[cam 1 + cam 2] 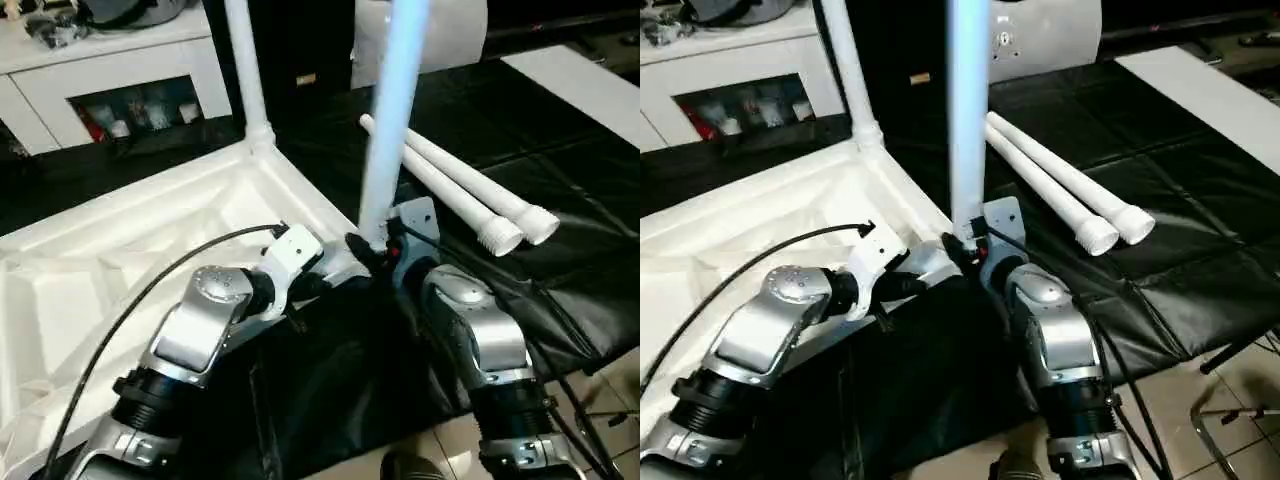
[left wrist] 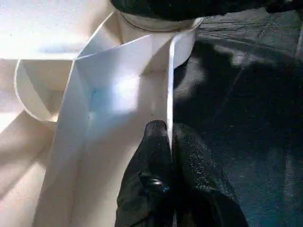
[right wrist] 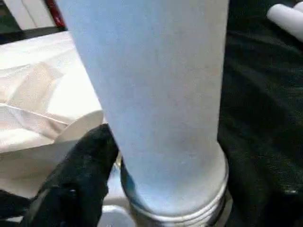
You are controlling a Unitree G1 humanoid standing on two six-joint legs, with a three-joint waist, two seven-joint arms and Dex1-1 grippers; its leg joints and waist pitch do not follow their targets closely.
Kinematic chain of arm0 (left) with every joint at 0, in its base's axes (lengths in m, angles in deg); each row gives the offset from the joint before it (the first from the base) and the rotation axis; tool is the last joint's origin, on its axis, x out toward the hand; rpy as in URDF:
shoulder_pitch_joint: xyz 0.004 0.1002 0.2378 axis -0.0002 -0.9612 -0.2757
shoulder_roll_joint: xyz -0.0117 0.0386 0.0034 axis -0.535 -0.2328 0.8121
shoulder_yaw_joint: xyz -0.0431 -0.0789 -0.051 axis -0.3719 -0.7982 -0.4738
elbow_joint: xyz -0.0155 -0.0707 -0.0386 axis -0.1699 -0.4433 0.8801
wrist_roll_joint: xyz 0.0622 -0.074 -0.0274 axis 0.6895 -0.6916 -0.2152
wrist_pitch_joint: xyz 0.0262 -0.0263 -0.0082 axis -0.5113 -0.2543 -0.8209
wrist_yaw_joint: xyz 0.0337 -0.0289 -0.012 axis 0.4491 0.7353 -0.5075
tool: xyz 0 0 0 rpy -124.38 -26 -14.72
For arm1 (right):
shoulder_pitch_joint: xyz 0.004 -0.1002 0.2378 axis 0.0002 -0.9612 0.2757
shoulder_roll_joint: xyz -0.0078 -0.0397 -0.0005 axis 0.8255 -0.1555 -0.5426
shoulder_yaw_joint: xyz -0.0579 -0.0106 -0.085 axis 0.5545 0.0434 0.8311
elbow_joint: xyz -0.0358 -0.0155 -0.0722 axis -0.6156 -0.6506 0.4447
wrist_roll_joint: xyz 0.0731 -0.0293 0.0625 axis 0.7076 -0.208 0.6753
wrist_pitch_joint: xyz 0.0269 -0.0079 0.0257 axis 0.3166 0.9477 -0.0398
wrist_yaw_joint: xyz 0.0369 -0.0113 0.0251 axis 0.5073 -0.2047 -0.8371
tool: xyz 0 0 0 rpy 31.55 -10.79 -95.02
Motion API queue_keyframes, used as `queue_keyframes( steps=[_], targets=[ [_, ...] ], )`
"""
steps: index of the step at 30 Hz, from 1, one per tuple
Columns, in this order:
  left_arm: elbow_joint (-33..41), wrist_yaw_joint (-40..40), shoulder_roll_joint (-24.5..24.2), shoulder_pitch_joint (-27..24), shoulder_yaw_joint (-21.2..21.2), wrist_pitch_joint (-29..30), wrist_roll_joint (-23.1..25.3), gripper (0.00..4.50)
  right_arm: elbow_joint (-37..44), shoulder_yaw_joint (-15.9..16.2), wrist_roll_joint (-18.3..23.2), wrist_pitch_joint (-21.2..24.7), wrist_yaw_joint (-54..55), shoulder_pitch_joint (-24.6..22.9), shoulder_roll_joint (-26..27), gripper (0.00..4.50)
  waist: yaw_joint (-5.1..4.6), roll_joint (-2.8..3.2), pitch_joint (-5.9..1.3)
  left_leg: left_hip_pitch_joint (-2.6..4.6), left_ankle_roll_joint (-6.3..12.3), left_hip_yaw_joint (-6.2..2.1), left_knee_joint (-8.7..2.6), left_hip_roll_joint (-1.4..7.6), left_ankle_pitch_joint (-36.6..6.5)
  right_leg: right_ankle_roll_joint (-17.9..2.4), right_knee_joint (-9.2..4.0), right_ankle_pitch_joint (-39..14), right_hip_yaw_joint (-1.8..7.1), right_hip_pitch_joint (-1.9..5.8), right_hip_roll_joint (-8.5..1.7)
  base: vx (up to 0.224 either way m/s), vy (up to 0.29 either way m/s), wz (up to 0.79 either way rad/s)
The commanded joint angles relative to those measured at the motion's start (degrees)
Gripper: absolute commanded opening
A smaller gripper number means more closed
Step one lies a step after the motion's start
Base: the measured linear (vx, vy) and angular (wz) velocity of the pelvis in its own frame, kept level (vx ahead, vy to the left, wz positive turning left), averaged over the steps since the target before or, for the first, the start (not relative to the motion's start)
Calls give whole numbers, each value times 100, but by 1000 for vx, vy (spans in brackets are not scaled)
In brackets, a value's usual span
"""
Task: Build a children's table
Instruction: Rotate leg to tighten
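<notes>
A: Jaws? Left gripper (image 2: 169, 142) pinches the tabletop (image 1: 120, 250) rim; right gripper (image 1: 375, 250) around the upright leg (image 1: 385, 130), grip unclear.

B: Steady rim, twist leg (straight) into corner socket between them.

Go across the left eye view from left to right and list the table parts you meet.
Upturned table top → leg standing in the far corner socket → leg standing upright in the near corner socket → two loose legs lying side by side on the black mat.
</notes>
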Motion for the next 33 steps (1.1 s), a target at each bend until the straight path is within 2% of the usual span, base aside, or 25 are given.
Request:
queue_keyframes(
  steps=[1, 4, 5, 8, 9, 12, 13, 15, 17, 20, 21, 23, 26, 27, 28, 29, 33],
  targets=[
    [270, -36, -10, 127, 10, -273, -72, 0, 97, 563, 331, 114, -644, -190, 147, 381, 59, 7, -456, -7, 344, 38, -278, -45, -906, -1482, -308, -293, 96, 394, -105, 0, 0, 0],
    [224, -251, -205, 104, 27, -442, -116, 0, 269, 579, 400, -50, -1027, -276, -168, 407, 65, 16, -431, 12, 311, 39, -295, -31, -1114, -1467, -336, -612, 95, 384, -114, 0, 0, 0],
    [152, -535, -426, 99, 58, -690, -159, 0, 386, 608, 435, -266, -1517, -348, -581, 418, 83, 16, -430, 28, 286, 34, -295, -32, -1257, -1415, -353, -816, 91, 385, -114, 0, 0, 0],
    [29, -906, -718, 112, 96, -1046, -242, 0, 528, 557, 592, -405, -2221, -420, -1140, 446, 109, 14, -417, 24, 323, 46, -291, -16, -1300, -1383, -362, -875, 113, 376, -114, 0, 0, 0],
    [15, -935, -742, 114, 100, -1078, -249, 0, 536, 548, 608, -404, -2275, -423, -1183, 446, 133, 2, -423, 27, 335, 47, -287, -24, -1306, -1395, -357, -898, 111, 380, -114, 0, 0, 0],
    [-218, -1609, -1035, 136, 191, -1723, -447, 0, 560, 465, 706, -462, -3004, -422, -1768, 446, 187, -5, -421, 37, 353, 51, -282, -15, -1322, -1413, -356, -1007, 120, 367, -123, 0, 0, 0],
    [-240, -1667, -1074, 138, 211, -1732, -447, 0, 563, 461, 721, -483, -3092, -422, -1822, 446, 205, -13, -421, 58, 356, 55, -284, 2, -1325, -1451, -350, -983, 126, 350, -124, 0, 0, 0],
    [-438, -2253, -1341, 134, 409, -2245, -460, 0, 541, 500, 746, -732, -3602, -402, -2173, 446, 231, -35, -420, 39, 388, 53, -279, 0, -1273, -1455, -349, -935, 124, 356, -122, 0, 0, 0],
    [-545, -2548, -1404, 152, 417, -2396, -603, 0, 519, 562, 787, -886, -3835, -378, -2372, 446, 279, -21, -426, 62, 403, 66, -272, 13, -1236, -1496, -331, -881, 132, 342, -127, 0, 0, 0],
    [-682, -2794, -1491, 206, 479, -2565, -649, 0, 513, 636, 823, -1057, -4140, -368, -2557, 446, 333, -21, -438, 65, 423, 71, -264, 19, -1175, -1555, -305, -777, 134, 341, -125, 0, 0, 0],
    [-781, -3002, -1572, 243, 563, -2714, -650, 0, 498, 705, 825, -1177, -4370, -362, -2667, 446, 356, -93, -440, 51, 451, 70, -264, 17, -1153, -1546, -299, -821, 133, 353, -128, 0, 0, 0],
    [-885, -3137, -1603, 275, 605, -2882, -651, 0, 466, 747, 825, -1242, -4500, -343, -2718, 446, 368, -63, -425, 40, 470, 67, -266, 21, -1179, -1526, -312, -921, 132, 340, -138, 0, 0, 0],
    [-1115, -3479, -1678, 380, 766, -3234, -603, 0, 368, 877, 853, -1384, -4865, -275, -2792, 446, 397, -72, -425, 45, 426, 64, -272, 29, -1280, -1464, -324, -1162, 139, 342, -155, 0, 0, 0],
    [-1124, -3528, -1696, 388, 791, -3269, -598, 0, 373, 903, 864, -1385, -4916, -274, -2796, 446, 394, -100, -410, 40, 424, 70, -277, 32, -1279, -1454, -328, -1173, 142, 336, -150, 0, 0, 0],
    [-1124, -3528, -1696, 388, 791, -3269, -598, 0, 373, 903, 864, -1385, -4916, -274, -2796, 446, 409, -87, -417, 50, 421, 69, -273, 36, -1271, -1448, -320, -1190, 147, 330, -153, 0, 0, 0],
    [-1168, -3574, -1705, 410, 821, -3360, -578, 0, 368, 942, 885, -1405, -4973, -272, -2799, 419, 415, -87, -413, 52, 423, 69, -275, 38, -1269, -1446, -327, -1211, 148, 322, -153, 0, 0, 0],
    [-1360, -3760, -1697, 496, 904, -3635, -551, 0, 260, 1096, 876, -1552, -5147, -231, -2799, 400, 438, -87, -420, 52, 398, 67, -278, 43, -1298, -1446, -320, -1242, 147, 314, -151, 0, 0, 0]
  ],
)
